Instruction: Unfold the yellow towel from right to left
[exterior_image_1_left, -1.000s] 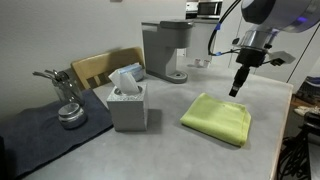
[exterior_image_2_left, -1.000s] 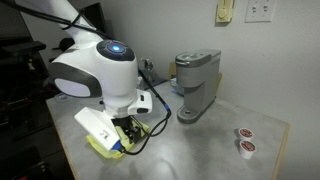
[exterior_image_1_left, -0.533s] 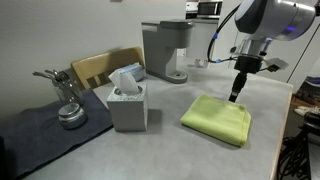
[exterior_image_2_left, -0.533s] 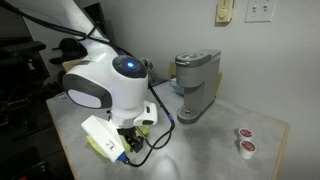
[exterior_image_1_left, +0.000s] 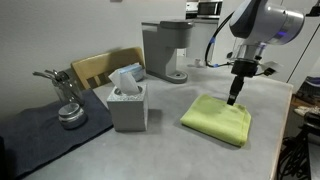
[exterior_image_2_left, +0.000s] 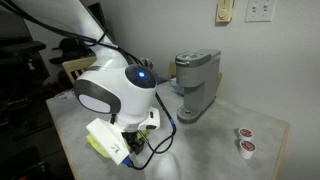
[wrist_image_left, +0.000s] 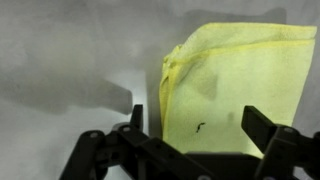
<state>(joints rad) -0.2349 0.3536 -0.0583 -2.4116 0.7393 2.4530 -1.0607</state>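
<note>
The yellow towel lies folded flat on the grey table, in front of the coffee machine. In the wrist view the yellow towel fills the right half, its folded edge running down the middle, with a small dark speck on it. My gripper hangs point-down just above the towel's far edge, fingers apart and empty. In the wrist view the gripper straddles the towel near its folded edge. In an exterior view the arm hides nearly all of the towel, and the gripper is partly hidden behind the arm.
A grey tissue box stands beside the towel. A coffee machine stands behind it, also seen in an exterior view. A metal utensil sits on a dark blue-grey mat. Two coffee pods lie by the table edge.
The arm has shifted a little and the gripper has come down closer to the towel's far edge. The towel has not moved.
</note>
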